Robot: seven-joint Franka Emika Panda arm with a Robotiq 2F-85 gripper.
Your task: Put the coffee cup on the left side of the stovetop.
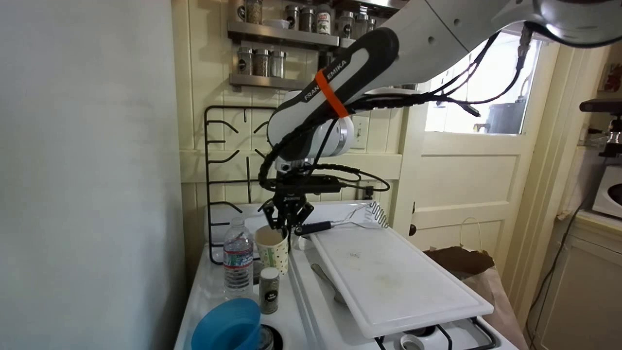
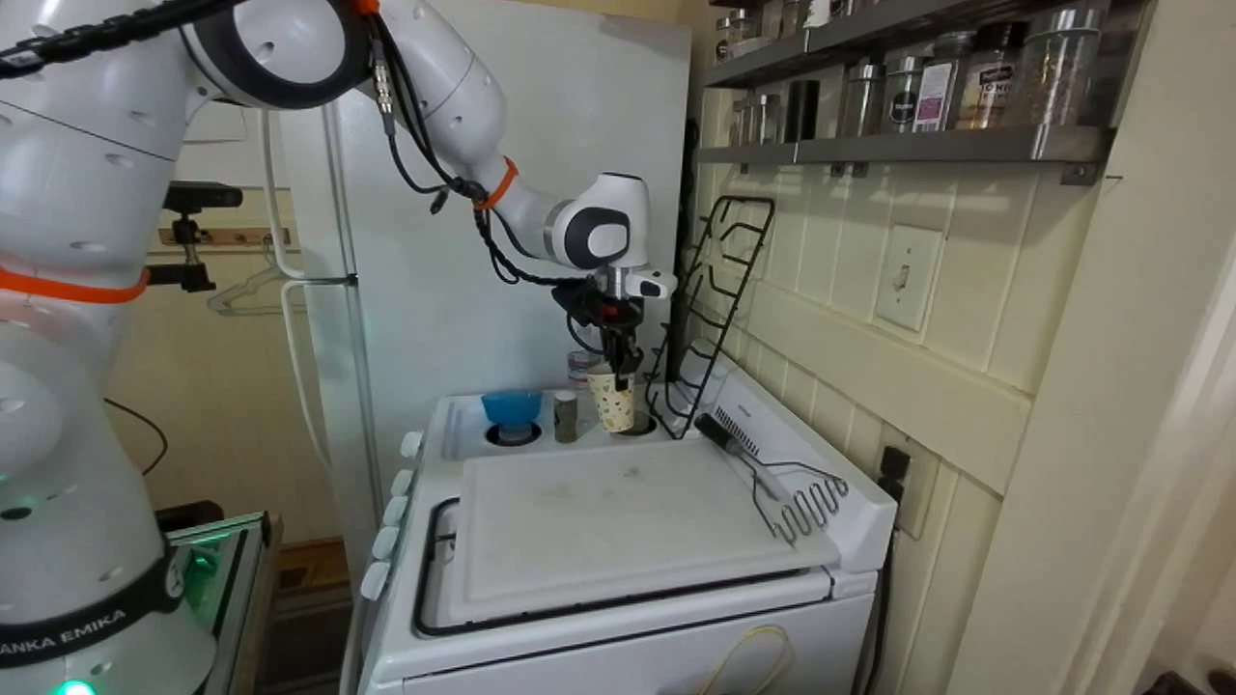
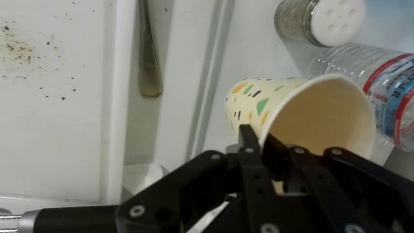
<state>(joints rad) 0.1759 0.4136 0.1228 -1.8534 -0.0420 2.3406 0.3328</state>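
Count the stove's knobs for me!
5 knobs, lining the front of the stovetop in an exterior view: one at the far end, three between, one at the near end.

The coffee cup (image 1: 273,250) is small, cream-white and tapered, sprinkled with green, yellow and dark flecks, its wide mouth open upward. It is roughly upright with a slight lean, pinched at one side of its rim, over the left part of the stovetop (image 1: 291,316), toward the rear. In an exterior view a dark burner opening (image 2: 642,424) shows partly behind it. Whether its base touches down cannot be told. The stovetop is glossy white enamel, partly covered
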